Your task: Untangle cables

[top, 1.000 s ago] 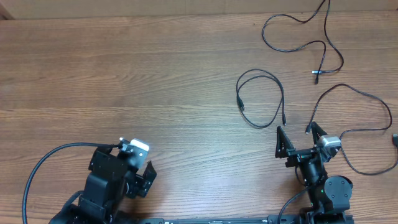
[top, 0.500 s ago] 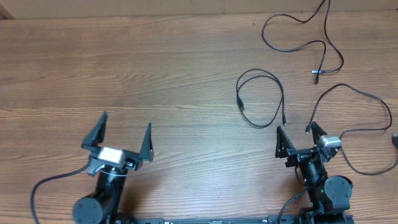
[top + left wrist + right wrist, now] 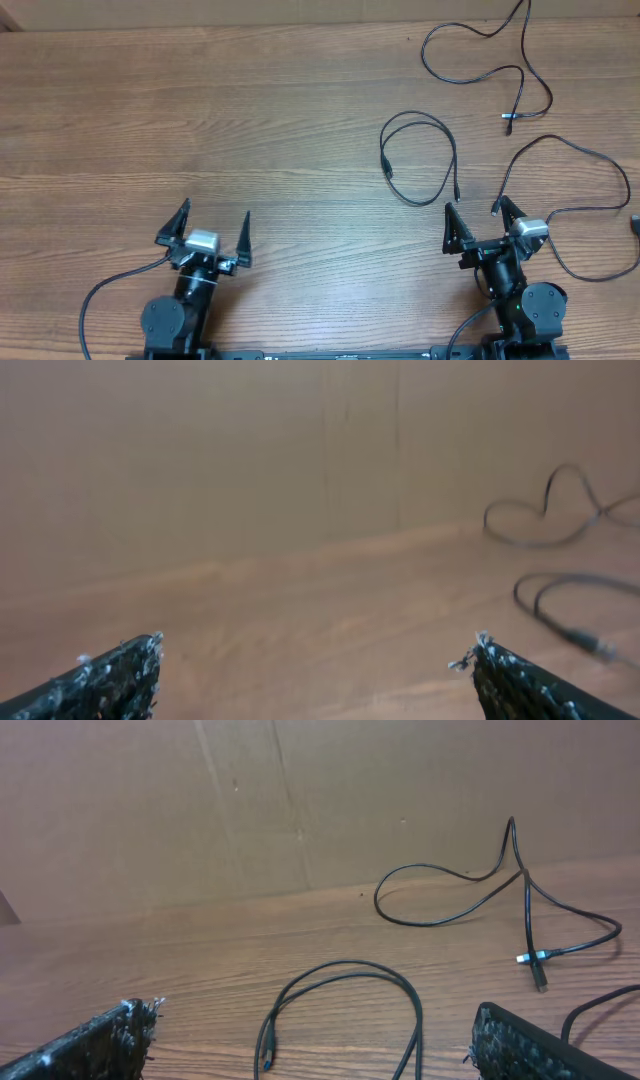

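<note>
Left hand [image 3: 216, 208]: near-left part of the bench, fingers spread wide, grasping nothing, well apart from every cable.
Bench [image 3: 200, 100]: brown wood grain, bare on its left half.
Looped cable [image 3: 455, 158]: thin black cord right of centre, bent in a narrow arch with both plug ends pointing near; it touches no other cord.
Right hand [image 3: 476, 205]: near-right, fingers released and wide, nothing between them; the looped cable's right end lies just beyond its left finger.
Far cable [image 3: 509, 120]: far-right, running off the far edge, crossing over itself once, plug end lying free.
Right cable [image 3: 551, 137]: a long curve from just beside the right hand's right finger out to the right edge.
Risk, snagging: two plug ends lie so close to the right hand that a forward move may catch or drag one.
Risk, pinch: the cords are thin and flat, so fingers may close on wood.
Risk, re-tangling: pulling one cord sideways may sweep it across its neighbour.
</note>
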